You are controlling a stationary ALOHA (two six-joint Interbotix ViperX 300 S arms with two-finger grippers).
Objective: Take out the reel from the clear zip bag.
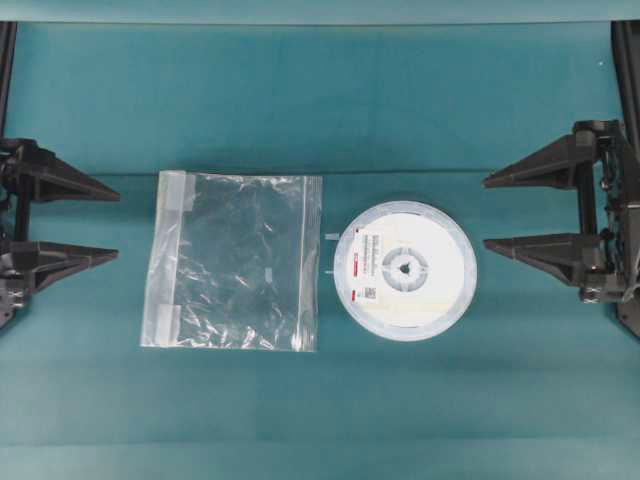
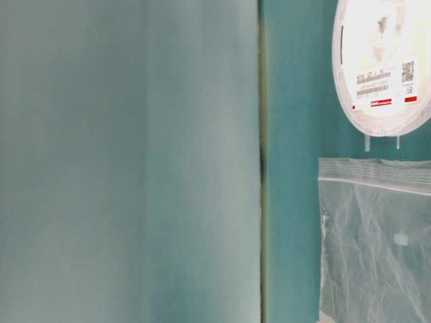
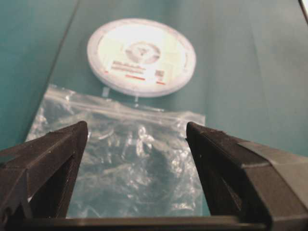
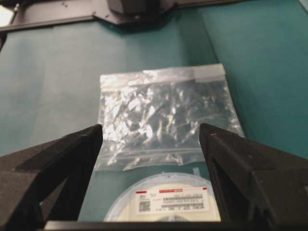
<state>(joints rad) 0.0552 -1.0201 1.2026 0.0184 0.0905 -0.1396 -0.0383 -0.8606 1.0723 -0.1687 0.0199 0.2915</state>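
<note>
A teal cloth (image 1: 300, 100) covers the whole work surface, matte and plain in colour. In the overhead view a faint horizontal crease (image 1: 250, 172) crosses it above the middle, and a lighter band (image 1: 300, 10) runs along the top edge. In the table-level view a dark narrow seam (image 2: 261, 168) runs from top to bottom, dividing a paler, blurred teal panel (image 2: 128, 161) on the left from the deeper teal surface on the right.

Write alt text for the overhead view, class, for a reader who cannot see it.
A round white reel lies on a teal table just right of an empty clear zip bag, outside it. An open left gripper and open right gripper flank them.
</note>
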